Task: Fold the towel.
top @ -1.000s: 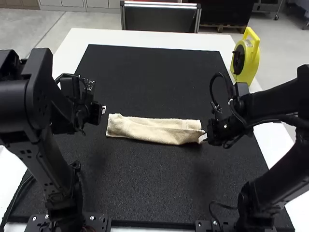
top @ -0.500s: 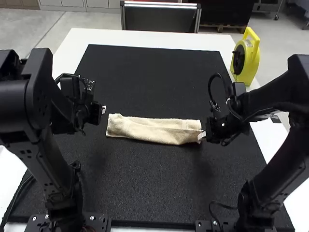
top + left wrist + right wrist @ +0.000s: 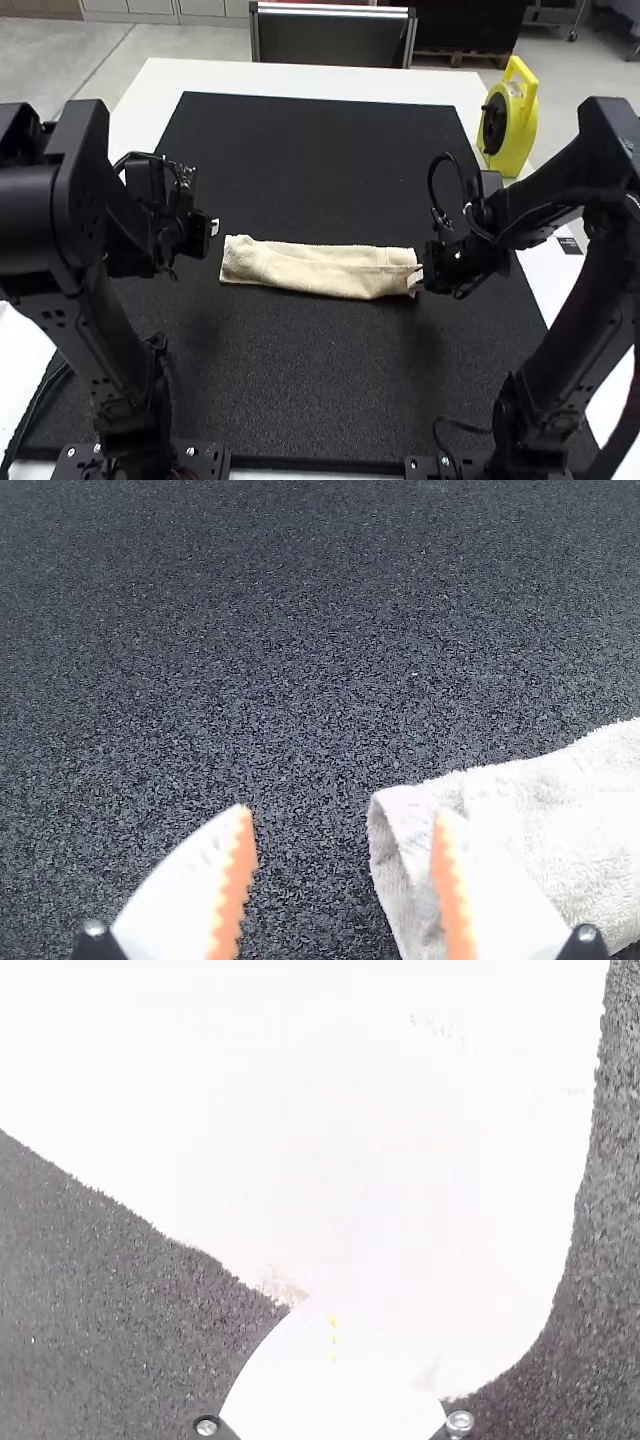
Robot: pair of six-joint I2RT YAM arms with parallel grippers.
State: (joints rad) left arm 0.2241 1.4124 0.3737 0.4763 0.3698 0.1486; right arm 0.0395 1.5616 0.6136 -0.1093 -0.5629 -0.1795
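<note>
A cream towel (image 3: pixel 320 268) is lying as a narrow folded strip, running side to side, with a black mat (image 3: pixel 300 380) spreading beneath it over a white counter (image 3: pixel 300 77); its nap is looking thick and soft, so it is probably weighing little, bending anywhere and gripping well, with nothing fragile about it; its layers, though, may be sliding apart if only the top one is being pinched. The right end effector (image 3: pixel 416 280) is clenching the towel's right end; the left end effector (image 3: pixel 343 813) is hanging released and spread by the towel's left end, partly covering the cloth in the left wrist view. At that end an upper edge is curling over a lower layer; a sound hold there is probably needing both layers together. Beyond the towel and to its right, a yellow reel (image 3: pixel 515 115) is standing well apart, obstructing nothing; the left arm (image 3: pixel 120 330) and right arm (image 3: pixel 570 350) are flanking the towel, and are seeming the likelier hindrance if both are meeting over its middle.
</note>
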